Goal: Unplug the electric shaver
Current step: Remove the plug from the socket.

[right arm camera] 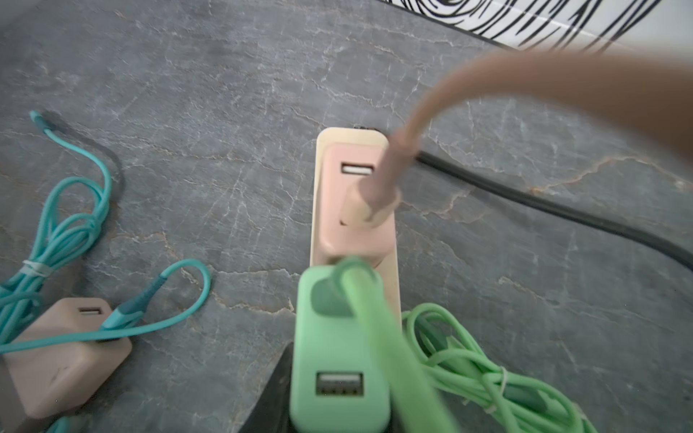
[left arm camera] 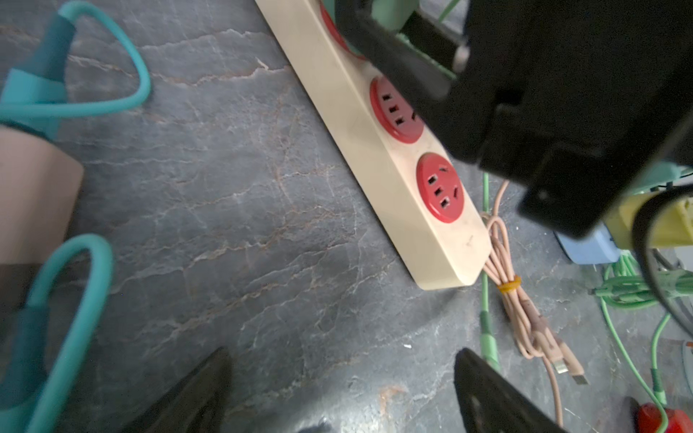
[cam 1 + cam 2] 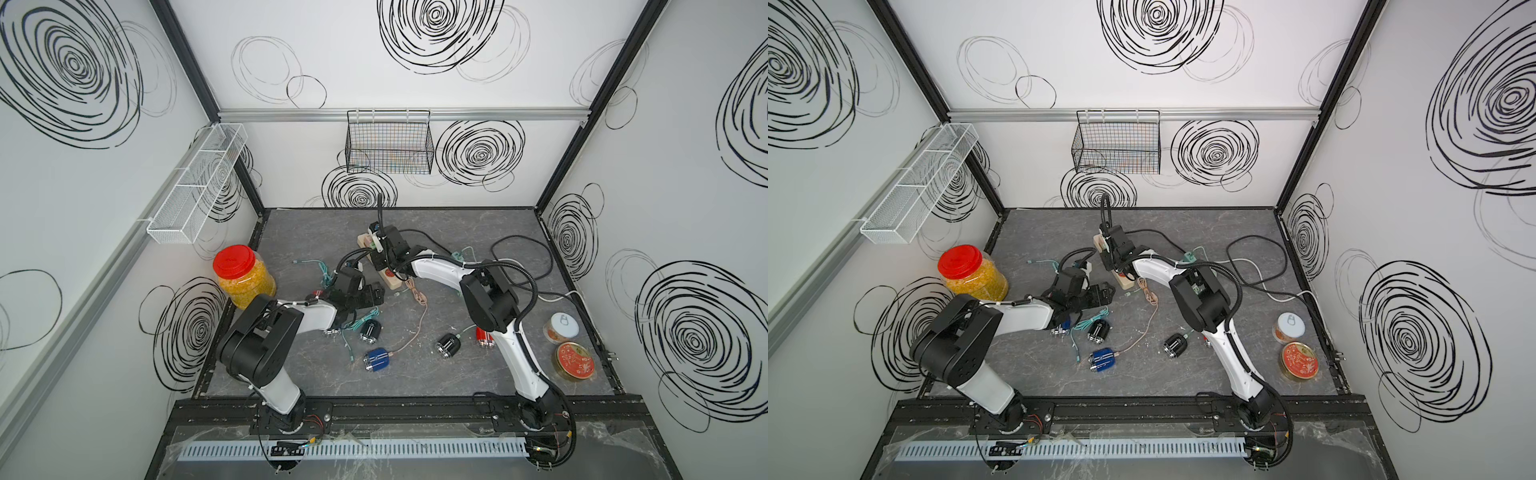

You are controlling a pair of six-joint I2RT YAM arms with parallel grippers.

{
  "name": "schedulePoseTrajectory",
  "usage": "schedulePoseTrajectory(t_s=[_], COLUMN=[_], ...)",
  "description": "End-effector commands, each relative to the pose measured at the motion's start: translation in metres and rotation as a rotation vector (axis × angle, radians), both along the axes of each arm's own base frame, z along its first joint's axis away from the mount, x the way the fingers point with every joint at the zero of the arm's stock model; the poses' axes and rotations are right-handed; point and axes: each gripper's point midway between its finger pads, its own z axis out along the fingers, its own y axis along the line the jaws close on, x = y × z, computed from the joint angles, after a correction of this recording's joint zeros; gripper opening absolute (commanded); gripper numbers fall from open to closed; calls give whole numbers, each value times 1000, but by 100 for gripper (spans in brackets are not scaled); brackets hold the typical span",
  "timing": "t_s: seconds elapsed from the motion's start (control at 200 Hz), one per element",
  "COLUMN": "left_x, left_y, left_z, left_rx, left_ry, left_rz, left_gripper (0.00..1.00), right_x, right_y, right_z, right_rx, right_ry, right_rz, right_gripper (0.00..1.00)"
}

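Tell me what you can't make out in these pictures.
Whether the right gripper holds the green adapter: right wrist view, blurred green cable covers one side.
Most of the red shaver: in a top view, behind the right arm.
Middle sockets of the power strip: both top views, the right gripper covers them.

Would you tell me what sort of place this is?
Probably a robot test cell: walls printed with black spirals, an aluminium rail across the back, robot arms bolted to a front track.
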Motion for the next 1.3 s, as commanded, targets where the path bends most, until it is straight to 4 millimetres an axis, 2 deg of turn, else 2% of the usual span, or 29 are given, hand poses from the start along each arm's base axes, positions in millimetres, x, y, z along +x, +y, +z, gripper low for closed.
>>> schedulePoseTrajectory(t_s=[0.0,0.22,0.425,0.555,0.771,0.856,0.986,1.141,1.296], left_x=[-10,11,57,90,136,150,172,188,191], left_y=[10,27,34,31,36,42,39,38,37], left_z=[-6,23,47,44,17,5,6,12,1], left_rx=[21,-24,-50,-28,-48,-1,18,-2,69], left_ry=[14,-49,-57,-10,87,119,112,88,149], left_rz=[37,115,180,191,226,232,214,211,187], left_gripper=[97,98,97,98,97,96,95,94,89], right_x=[8,-17,-39,-45,-45,-45,-45,-49,-51], right_y=[-17,-49,-59,-60,-59,-58,-56,-54,-54], right_z=[17,8,-3,-3,0,4,7,4,2], right_rx=[-57,-48,-42,-41,-44,-34,-31,-34,-42], right_ry=[-34,-14,12,14,3,-4,-7,-3,-6], right_rz=[-109,-92,-65,-58,-49,-41,-29,-13,-6], right_gripper=[14,15,15,15,15,15,15,15,14])
